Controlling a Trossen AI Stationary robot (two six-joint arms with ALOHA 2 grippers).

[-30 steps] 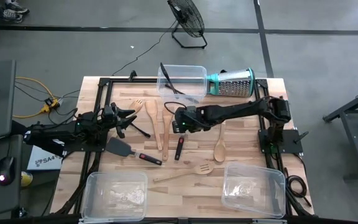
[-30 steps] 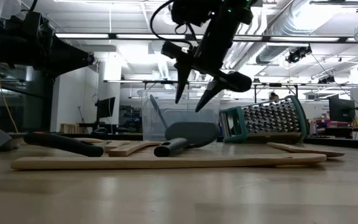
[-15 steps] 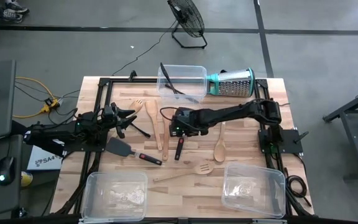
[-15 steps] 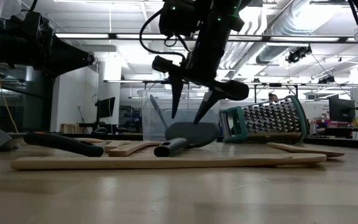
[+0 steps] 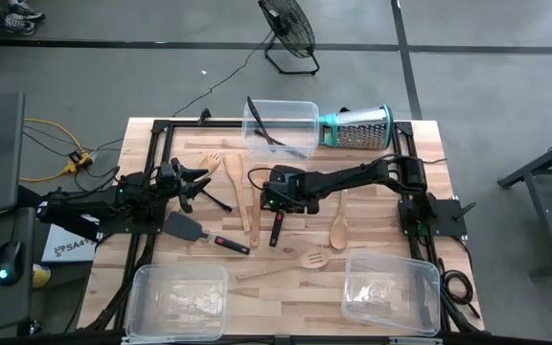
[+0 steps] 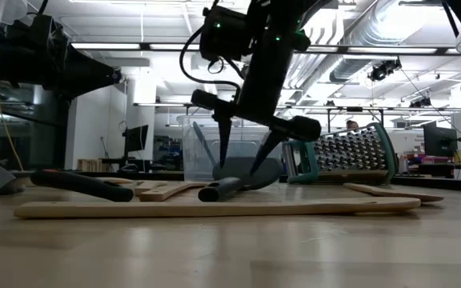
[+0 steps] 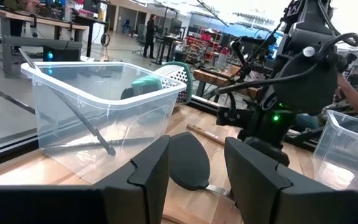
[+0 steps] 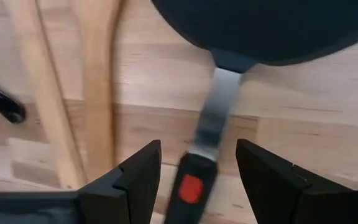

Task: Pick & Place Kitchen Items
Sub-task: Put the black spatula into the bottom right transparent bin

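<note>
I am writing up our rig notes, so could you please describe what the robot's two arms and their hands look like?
Both arms are dark, jointed links with black cables looping along them. The right hand ends in two slim, tapering black fingers, and small green lights glow on its wrist. The left hand has matching dark fingers; up close its black fingers are broad, angular and matte.

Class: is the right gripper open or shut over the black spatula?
Open: the right gripper straddles the spatula neck, touching nothing.

Overhead camera looks straight down; low camera sits at tabletop level; both share the black spatula
</note>
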